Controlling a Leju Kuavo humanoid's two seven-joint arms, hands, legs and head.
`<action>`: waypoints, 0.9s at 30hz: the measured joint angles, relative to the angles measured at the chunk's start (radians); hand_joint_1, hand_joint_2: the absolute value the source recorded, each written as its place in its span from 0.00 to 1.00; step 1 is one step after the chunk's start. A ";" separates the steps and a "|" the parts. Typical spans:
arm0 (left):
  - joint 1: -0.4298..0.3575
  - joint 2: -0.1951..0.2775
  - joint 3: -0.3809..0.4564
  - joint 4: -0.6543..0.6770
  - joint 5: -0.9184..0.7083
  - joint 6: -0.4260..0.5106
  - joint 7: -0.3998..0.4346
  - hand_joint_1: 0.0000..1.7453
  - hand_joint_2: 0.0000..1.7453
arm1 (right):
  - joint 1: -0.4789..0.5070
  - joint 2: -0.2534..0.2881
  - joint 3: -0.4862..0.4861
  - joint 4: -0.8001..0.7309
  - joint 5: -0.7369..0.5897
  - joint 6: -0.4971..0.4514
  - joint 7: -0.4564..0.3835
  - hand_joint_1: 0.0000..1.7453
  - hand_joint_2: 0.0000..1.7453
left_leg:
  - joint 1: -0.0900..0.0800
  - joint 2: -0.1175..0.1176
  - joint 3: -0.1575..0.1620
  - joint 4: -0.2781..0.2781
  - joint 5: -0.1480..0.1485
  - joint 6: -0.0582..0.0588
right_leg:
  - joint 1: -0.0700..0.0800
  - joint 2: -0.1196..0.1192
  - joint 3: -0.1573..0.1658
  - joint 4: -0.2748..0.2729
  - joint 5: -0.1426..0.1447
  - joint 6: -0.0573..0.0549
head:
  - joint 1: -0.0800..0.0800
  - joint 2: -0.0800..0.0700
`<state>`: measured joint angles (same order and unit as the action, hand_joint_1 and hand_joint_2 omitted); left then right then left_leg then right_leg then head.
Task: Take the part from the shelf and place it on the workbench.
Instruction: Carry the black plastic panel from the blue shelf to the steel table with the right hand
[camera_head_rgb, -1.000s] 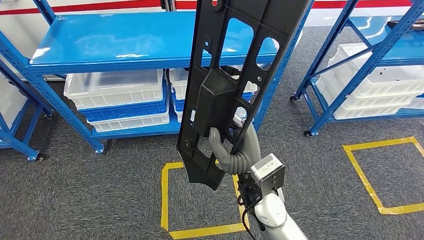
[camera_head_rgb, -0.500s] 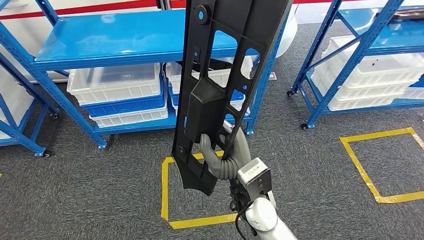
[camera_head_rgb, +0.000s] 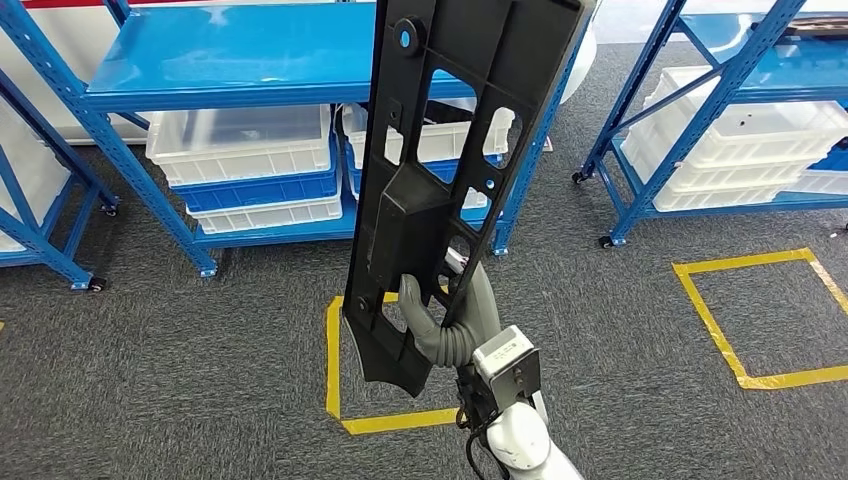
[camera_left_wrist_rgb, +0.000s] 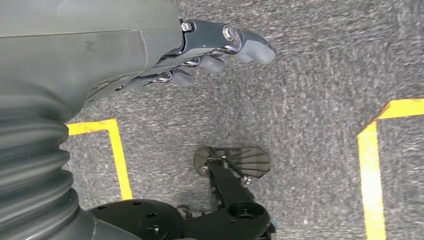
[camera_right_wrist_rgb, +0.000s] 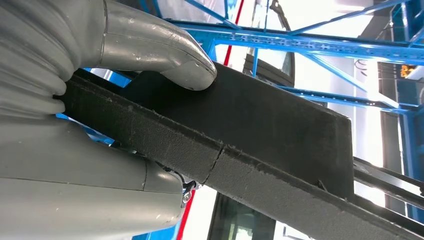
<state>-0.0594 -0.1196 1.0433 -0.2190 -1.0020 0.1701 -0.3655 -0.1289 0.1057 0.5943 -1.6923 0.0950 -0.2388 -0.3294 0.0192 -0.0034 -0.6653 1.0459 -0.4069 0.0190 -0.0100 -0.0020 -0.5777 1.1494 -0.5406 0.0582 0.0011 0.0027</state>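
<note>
The part (camera_head_rgb: 440, 190) runs off the head view's top edge, upper end unseen. Its body hides most of the right hand (camera_head_rgb: 432, 322) behind it; only the thumb and ribbed cover show beside the part's lower end. Behind the part, the right side of the blue shelf (camera_head_rgb: 240, 60) and some white bins (camera_head_rgb: 245, 150) are masked. Left hand (camera_left_wrist_rgb: 210, 50): outside the head view, grasp not readable there.

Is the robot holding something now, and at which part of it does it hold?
The right robot hand grips the long black part near its lower end, thumb pressed on its face. The left robot hand holds nothing.
</note>
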 joint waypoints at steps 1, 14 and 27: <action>0.000 0.000 0.000 0.000 0.000 0.000 0.000 0.00 1.00 | 0.000 0.001 0.000 0.000 0.000 0.000 -0.001 1.00 1.00 | -0.001 0.000 -0.005 0.000 0.008 -0.005 | 0.003 0.000 0.049 -0.070 0.009 -0.004 | -0.001 0.000; 0.002 0.000 0.000 0.000 -0.006 -0.001 -0.024 0.00 1.00 | 0.013 0.003 -0.004 0.003 0.006 0.018 -0.020 1.00 1.00 | 0.006 0.001 -0.023 0.185 -0.104 -0.063 | 0.001 -0.002 0.049 -0.158 0.071 -0.062 | 0.000 0.000; 0.000 -0.002 0.000 0.000 -0.012 0.004 -0.016 0.00 1.00 | 0.014 0.003 -0.004 0.004 0.014 0.034 -0.028 1.00 1.00 | -0.005 -0.006 0.071 -0.007 -0.054 -0.023 | 0.006 0.000 0.016 -0.149 0.088 -0.036 | 0.002 0.000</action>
<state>-0.0590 -0.1213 1.0437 -0.2190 -1.0140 0.1740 -0.3817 -0.1151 0.1082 0.5905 -1.6888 0.1085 -0.2048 -0.3575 0.0146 -0.0095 -0.5943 1.0389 -0.4613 -0.0038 -0.0041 -0.0015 -0.5613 1.0003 -0.4529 0.0222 0.0031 0.0027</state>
